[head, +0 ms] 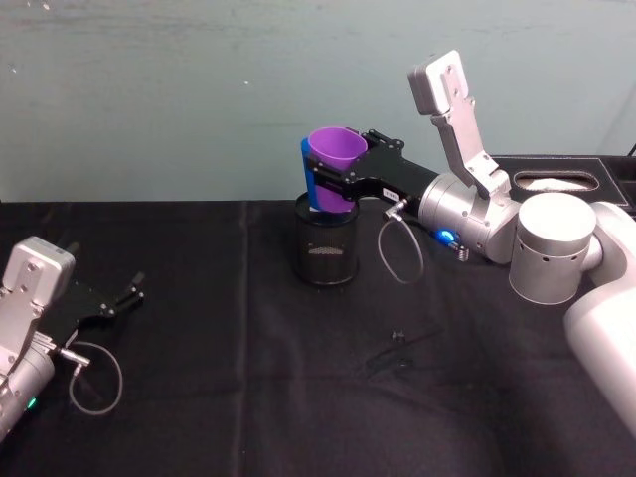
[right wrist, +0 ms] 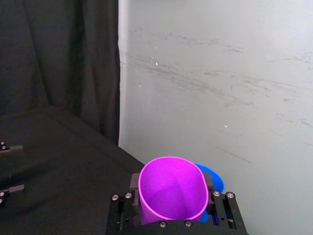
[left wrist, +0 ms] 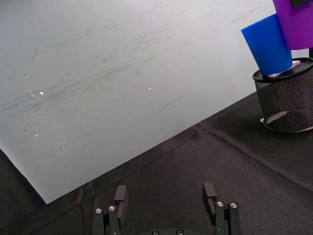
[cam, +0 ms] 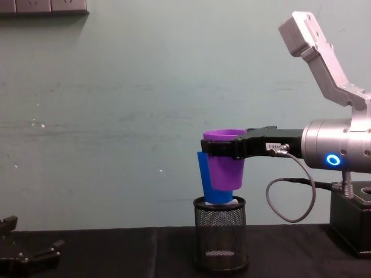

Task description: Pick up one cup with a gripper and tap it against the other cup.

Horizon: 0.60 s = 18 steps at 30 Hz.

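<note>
My right gripper is shut on the purple cup and holds it upright in the air, one jaw on each side. The blue cup stands slightly tilted on top of a black wire-mesh pen holder. In the chest view the purple cup presses against the side of the blue cup, just above the holder's rim. The right wrist view looks down into the purple cup, with the blue cup's rim right behind it. My left gripper is held open and empty just above the table at the near left.
A black box stands at the back right, beside my right arm. The pale green wall runs close behind the pen holder. A small dark speck lies on the black tablecloth in front of the holder.
</note>
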Available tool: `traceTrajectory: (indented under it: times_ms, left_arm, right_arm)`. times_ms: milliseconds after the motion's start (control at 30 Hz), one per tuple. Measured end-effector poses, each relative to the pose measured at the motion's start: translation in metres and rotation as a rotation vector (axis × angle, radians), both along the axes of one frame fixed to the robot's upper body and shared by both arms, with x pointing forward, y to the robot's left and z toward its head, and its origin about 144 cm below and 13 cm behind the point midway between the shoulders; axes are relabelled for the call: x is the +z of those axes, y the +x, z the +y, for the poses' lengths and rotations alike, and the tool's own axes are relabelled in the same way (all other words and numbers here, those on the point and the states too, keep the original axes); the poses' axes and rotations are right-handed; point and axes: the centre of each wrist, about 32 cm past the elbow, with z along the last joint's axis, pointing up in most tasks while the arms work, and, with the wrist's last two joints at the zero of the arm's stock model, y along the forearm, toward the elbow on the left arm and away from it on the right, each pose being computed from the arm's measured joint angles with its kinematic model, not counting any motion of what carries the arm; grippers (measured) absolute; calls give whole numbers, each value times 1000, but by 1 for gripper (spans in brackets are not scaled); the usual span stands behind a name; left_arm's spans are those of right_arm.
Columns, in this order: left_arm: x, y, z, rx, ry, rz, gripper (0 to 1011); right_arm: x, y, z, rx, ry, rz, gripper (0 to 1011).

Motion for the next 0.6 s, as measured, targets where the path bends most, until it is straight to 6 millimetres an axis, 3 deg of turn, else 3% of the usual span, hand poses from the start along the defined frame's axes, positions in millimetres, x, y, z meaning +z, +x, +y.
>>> traceTrajectory:
  times_ms: [600]
  left_arm:
    - [0,0,0,0,0,0,1000]
  right_arm:
    - [0,0,0,0,0,0,732]
